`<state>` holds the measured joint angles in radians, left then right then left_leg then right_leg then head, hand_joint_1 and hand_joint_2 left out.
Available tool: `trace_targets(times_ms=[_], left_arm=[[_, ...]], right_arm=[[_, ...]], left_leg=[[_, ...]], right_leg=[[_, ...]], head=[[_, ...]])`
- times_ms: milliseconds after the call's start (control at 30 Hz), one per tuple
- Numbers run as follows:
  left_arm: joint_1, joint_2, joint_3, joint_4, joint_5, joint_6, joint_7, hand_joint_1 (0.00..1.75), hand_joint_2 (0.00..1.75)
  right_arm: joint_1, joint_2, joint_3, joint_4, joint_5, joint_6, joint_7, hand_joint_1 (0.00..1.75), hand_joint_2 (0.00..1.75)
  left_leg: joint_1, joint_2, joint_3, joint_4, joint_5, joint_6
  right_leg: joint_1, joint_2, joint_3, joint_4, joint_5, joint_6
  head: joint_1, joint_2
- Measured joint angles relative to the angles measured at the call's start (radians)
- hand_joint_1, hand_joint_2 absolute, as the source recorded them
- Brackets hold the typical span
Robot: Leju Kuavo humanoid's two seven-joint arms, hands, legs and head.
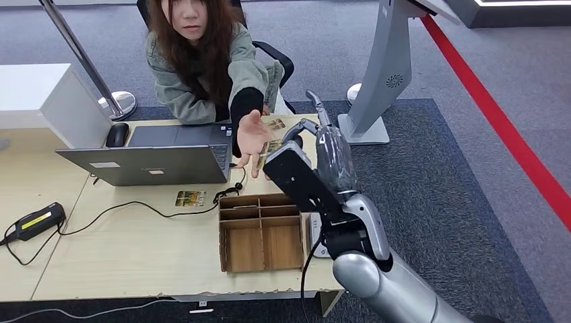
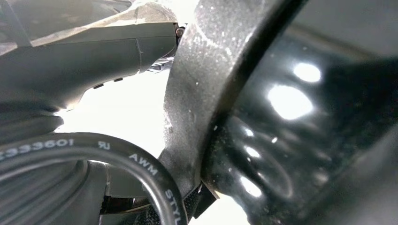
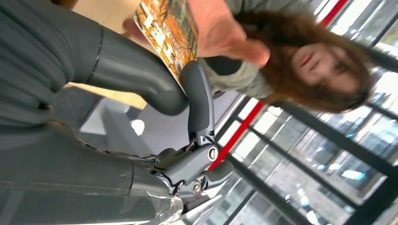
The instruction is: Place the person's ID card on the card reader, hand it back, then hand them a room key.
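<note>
While the robot's right hand (image 1: 316,145) is stretched over the far edge of the pale wooden worktop (image 1: 121,249), it pinches a thin card printed in orange and yellow (image 3: 170,35) between thumb and fingers (image 3: 199,96), right at the person's upturned palm (image 1: 252,138). The card is not yet let go. Whether this is the ID card going back or the room key I cannot tell, so at least the release is left. More printed cards (image 1: 190,198) lie beside the open cardboard divider box (image 1: 261,232). Whether the left hand's fingers are open or closed cannot be told.
</note>
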<state>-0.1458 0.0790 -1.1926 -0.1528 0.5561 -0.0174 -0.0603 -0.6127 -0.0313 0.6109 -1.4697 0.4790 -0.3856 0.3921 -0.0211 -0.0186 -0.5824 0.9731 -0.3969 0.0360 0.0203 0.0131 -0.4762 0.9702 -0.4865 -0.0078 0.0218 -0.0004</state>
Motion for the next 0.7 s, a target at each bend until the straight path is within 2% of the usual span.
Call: trace_targets(times_ms=[200,467,500,533,600,633,667,700], left_arm=[[-0.010,-0.005,-0.001,0.000,-0.011,-0.004,0.000,0.00,1.75],[-0.011,-0.011,-0.001,0.000,-0.019,-0.004,0.000,0.00,1.75],[-0.011,-0.011,-0.001,0.000,-0.019,-0.004,0.000,0.00,1.75],[-0.011,-0.011,-0.001,0.000,-0.019,-0.004,0.000,0.00,1.75],[-0.011,-0.011,-0.001,0.000,-0.019,-0.004,0.000,0.00,1.75],[-0.011,-0.011,-0.001,0.000,-0.019,-0.004,0.000,0.00,1.75],[-0.011,-0.011,-0.001,0.000,-0.019,-0.004,0.000,0.00,1.75],[-0.011,-0.011,-0.001,0.000,-0.019,-0.004,0.000,0.00,1.75]], right_arm=[[-0.057,-0.009,-0.020,0.162,-0.025,-0.061,0.008,1.75,1.75],[-0.069,-0.014,-0.020,0.301,-0.037,-0.084,0.008,1.75,1.75],[-0.069,-0.014,-0.020,0.311,-0.037,-0.085,0.008,1.63,1.75],[-0.069,-0.014,-0.020,0.319,-0.038,-0.086,0.008,1.34,1.75],[-0.069,-0.014,-0.020,0.334,-0.039,-0.088,0.008,0.46,1.75],[-0.069,-0.014,-0.020,0.339,-0.040,-0.088,0.008,0.14,1.75],[-0.069,-0.014,-0.020,0.344,-0.043,-0.090,0.007,0.00,1.75],[-0.068,-0.013,-0.020,0.348,-0.046,-0.093,0.004,0.00,1.75]], left_leg=[[0.000,0.000,0.000,0.000,0.000,0.000],[0.000,-0.001,-0.001,0.000,0.000,0.000],[0.000,-0.001,-0.001,0.000,0.000,0.000],[0.000,-0.001,-0.001,0.000,0.000,0.000],[0.000,-0.001,-0.001,0.000,0.000,0.000],[0.000,-0.001,-0.001,0.000,0.000,0.000],[0.000,-0.001,-0.001,0.000,0.000,0.000],[0.000,-0.001,-0.001,0.000,0.000,0.000]], right_leg=[[0.000,0.000,0.000,0.000,0.000,0.000],[0.000,-0.001,-0.001,0.000,0.000,0.000],[0.000,0.000,-0.001,0.000,0.000,0.000],[0.000,0.000,-0.001,0.000,0.000,0.000],[0.000,0.000,-0.001,0.000,0.000,0.000],[0.000,0.000,-0.001,0.000,0.000,0.000],[0.000,0.000,-0.001,0.000,0.000,0.000],[0.000,0.000,-0.001,0.000,0.000,0.000]], head=[[0.000,0.000],[0.000,0.000],[0.000,0.000],[0.000,0.000],[0.000,0.000],[0.000,0.000],[0.000,0.000],[0.000,0.000]])
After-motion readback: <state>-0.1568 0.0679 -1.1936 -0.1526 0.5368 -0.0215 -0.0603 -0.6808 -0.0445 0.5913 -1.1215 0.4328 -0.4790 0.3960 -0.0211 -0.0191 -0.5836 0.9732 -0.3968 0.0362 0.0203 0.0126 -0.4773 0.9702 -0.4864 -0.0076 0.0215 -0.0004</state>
